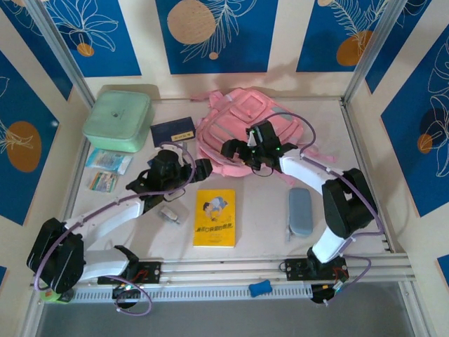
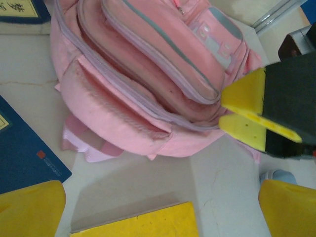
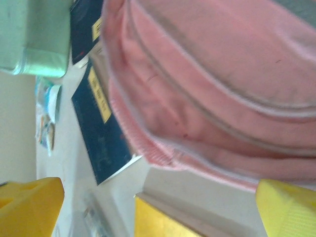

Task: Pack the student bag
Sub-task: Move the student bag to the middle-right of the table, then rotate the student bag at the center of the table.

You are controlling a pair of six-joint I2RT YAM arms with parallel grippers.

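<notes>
A: Right, status. The student bag (image 1: pixel 242 123) lies flat at 12 o'clock on the tabletop (image 1: pixel 263 210). Left gripper (image 1: pixel 202 168) is at its 7, right gripper (image 1: pixel 233 149) at its 6. Both are wide and empty.
B: The zip (image 2: pixel 148 109) looks shut from the wrist views. I'd pin the fabric with one gripper and run the zip with the other. Leave the yellow book (image 1: pixel 215 217) at 6 until that's done.
A: Agreed. Soft fabric will likely bunch, so pull along the seam, not up.
</notes>
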